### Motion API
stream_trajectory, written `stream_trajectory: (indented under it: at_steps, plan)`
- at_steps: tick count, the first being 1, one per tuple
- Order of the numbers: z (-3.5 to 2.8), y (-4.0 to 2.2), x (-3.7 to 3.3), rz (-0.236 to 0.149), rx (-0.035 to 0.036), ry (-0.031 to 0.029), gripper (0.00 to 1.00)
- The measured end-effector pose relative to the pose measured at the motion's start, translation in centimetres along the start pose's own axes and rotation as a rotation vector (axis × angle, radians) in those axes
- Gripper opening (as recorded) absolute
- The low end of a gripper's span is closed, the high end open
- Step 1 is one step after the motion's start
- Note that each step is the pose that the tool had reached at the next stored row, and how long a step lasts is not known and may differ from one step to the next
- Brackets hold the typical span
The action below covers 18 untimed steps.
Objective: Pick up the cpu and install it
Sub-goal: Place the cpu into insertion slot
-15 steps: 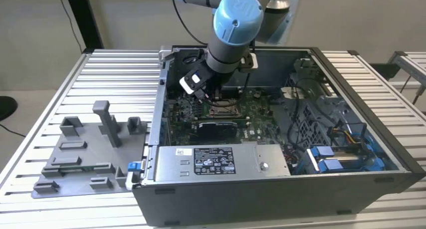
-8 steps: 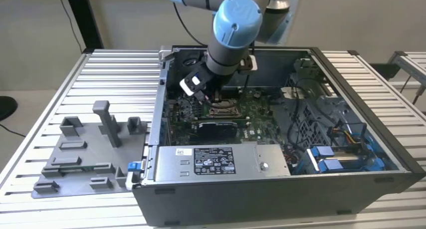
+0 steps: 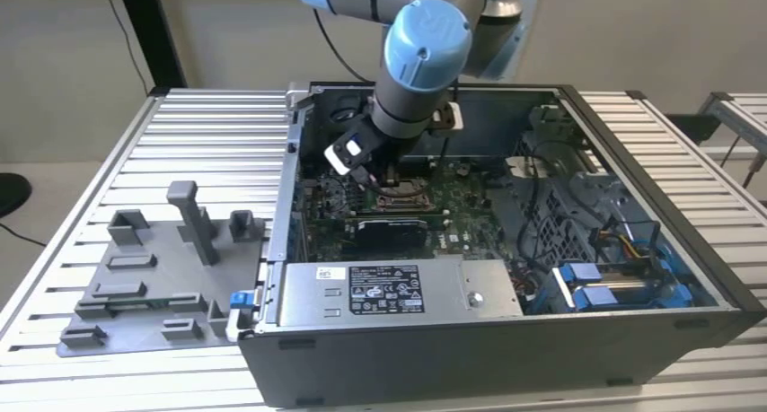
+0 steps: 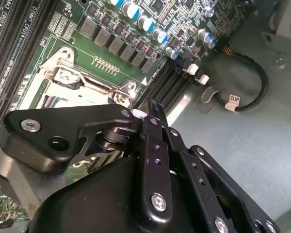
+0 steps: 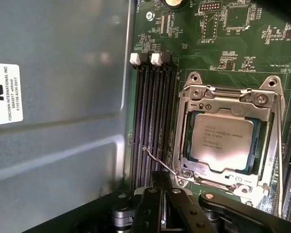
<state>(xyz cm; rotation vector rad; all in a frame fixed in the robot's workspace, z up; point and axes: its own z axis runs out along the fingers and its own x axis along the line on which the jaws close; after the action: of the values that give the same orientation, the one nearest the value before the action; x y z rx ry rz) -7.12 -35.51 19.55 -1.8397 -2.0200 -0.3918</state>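
The cpu (image 5: pixel 222 141) was a small, flat, square chip with a pale silver-grey metal top bearing faint print. It lay level in the socket on the green motherboard (image 5: pixel 218 48), with the metal retention frame (image 5: pixel 183 127) bordering all four of its edges.

Grey fixture tray (image 3: pixel 156 282) sits beside computer case (image 3: pixel 480 358).

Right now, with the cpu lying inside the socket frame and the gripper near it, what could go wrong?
1. The gripper hangs close by the thin wire lever at the socket frame; a sideways move might snag or bend it.
2. I cannot tell whether the cpu lies fully flat; pressing on it askew might harm the socket.
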Motion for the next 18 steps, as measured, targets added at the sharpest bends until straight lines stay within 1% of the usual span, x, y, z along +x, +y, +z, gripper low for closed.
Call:
stream_trajectory:
  at_steps: [7, 10, 11, 13, 14, 16, 17, 18]
  plan:
    - [0.24, 0.22, -0.08, 0.0, 0.0, 0.0, 0.0]
    - [0.2, 0.21, -0.05, 0.0, -0.0001, -0.0002, 0.0]
    - [-0.03, 0.19, 0.07, 0.0, 0.0, 0.0003, 0.0]
    - [-0.69, 0.06, 0.41, 0.0, -0.0003, 0.0015, 0.0]
    - [-0.83, 0.02, 0.39, 0.0, -0.0002, 0.0016, 0.0]
    - [-0.87, -0.03, 0.32, 0.0, -0.0002, 0.0008, 0.0]
    - [-0.85, -0.03, 0.31, 0.0, 0.0, -0.0015, 0.0]
    - [-0.79, -0.03, 0.27, 0.0, 0.0003, -0.005, 0.0]
